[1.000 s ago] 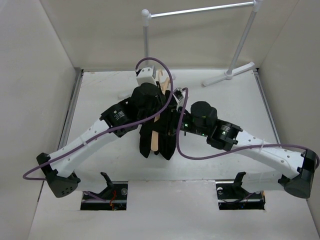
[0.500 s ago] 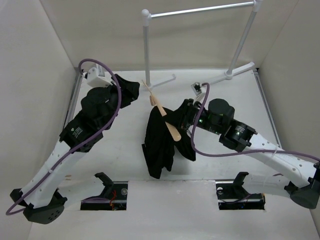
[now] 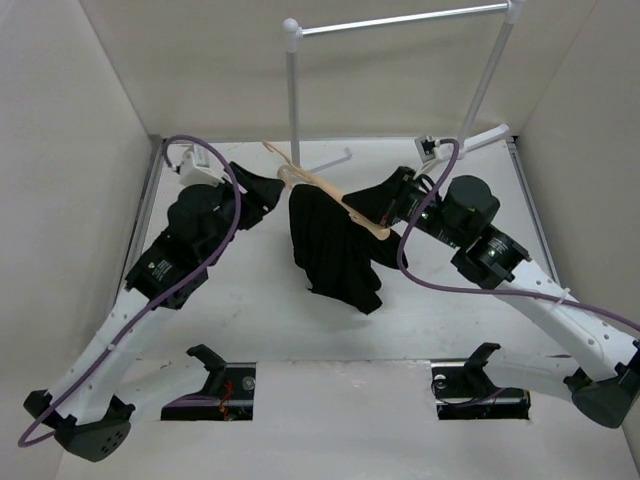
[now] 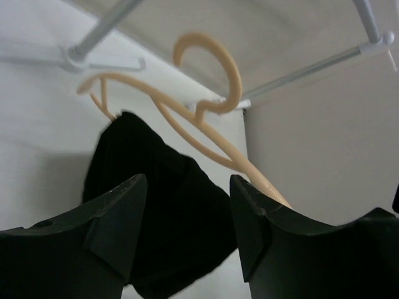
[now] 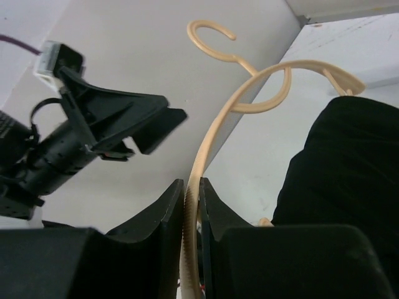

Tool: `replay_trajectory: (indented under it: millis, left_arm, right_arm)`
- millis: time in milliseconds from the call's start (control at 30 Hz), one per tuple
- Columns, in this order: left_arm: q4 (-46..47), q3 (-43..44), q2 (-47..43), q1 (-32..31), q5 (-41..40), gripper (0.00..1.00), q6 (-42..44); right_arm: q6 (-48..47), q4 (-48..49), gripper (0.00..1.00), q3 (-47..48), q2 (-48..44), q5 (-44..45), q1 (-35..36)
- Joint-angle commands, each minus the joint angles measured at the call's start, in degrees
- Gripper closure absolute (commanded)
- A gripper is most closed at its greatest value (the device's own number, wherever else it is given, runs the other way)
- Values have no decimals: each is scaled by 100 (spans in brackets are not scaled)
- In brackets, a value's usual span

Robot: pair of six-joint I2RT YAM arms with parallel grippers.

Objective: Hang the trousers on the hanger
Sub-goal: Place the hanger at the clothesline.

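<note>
Right pincer (image 5: 192, 190): pinches one arm of the hanger (image 5: 206, 149), up at the far middle, with trousers (image 3: 335, 250) draped over it. Left pincer (image 4: 187, 187): spread apart, grips nothing, just left of the hanger.

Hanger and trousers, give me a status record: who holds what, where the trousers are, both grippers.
hanger: clamped on one arm by the right gripper, held up
trousers: draped on the hanger, hanging below it
left gripper: open, holding nothing, beside the hanger
right gripper: shut on the hanger
hook: free, near the rack pole, not over its rail
</note>
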Motion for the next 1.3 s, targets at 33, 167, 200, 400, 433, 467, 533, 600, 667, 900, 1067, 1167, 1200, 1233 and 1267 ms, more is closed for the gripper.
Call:
replay_trajectory:
  millis: [33, 167, 200, 400, 433, 467, 533, 600, 667, 900, 1067, 1167, 1200, 1233, 1267]
  left_arm:
    - [1103, -859, 255, -230, 919, 45, -1220]
    - [2178, -1266, 509, -310, 850, 40, -1582]
    - [2318, -1266, 614, -336, 823, 40, -1600]
    - [2154, -933, 1528, -713, 876, 39, -1609]
    - [2031, -871, 1686, -775, 902, 41, -1617]
    - [1899, -810, 1801, -828, 937, 43, -1626]
    - [1775, -756, 1925, -881, 885, 50, -1626]
    - [1775, -748, 1977, -864, 762, 60, -1626]
    - [1801, -704, 2030, -828, 665, 69, -1626]
    - [1916, -554, 2110, -1065, 419, 92, -1556]
    - [1714, -511, 2013, -1390, 173, 95, -1468]
    - [1556, -344, 2013, -1662, -73, 96, -1293]
    - [1512, -274, 2013, -1742, -169, 96, -1214]
    - [1476, -195, 2022, -1829, -257, 96, -1135]
    - [1441, -115, 2030, -1900, -337, 96, -1056]
  right_arm:
    - [215, 1017, 97, -543, -352, -129, 27]
    - [461, 1298, 97, -1203, -703, -93, 71]
    - [496, 1316, 97, -1327, -782, -76, 71]
    - [593, 1343, 97, -1933, -1310, 47, 98]
    - [602, 1343, 97, -2013, -1389, 82, 98]
    - [602, 1325, 97, -2100, -1468, 117, 98]
    - [628, 1299, 97, -2241, -1600, 135, 80]
    - [646, 1264, 96, -2356, -1706, 135, 80]
    - [664, 1203, 96, -2513, -1828, 135, 106]
    - [743, 536, 86, -3147, -2426, 310, 150]
    - [611, -1, 47, -2990, -2384, 276, 124]
    - [427, -98, 33, -2525, -1910, 153, 185]
    - [392, -107, 30, -2367, -1691, 109, 273]
    - [365, -73, 29, -2234, -1480, 57, 395]
    - [356, -37, 29, -2111, -1277, 39, 510]
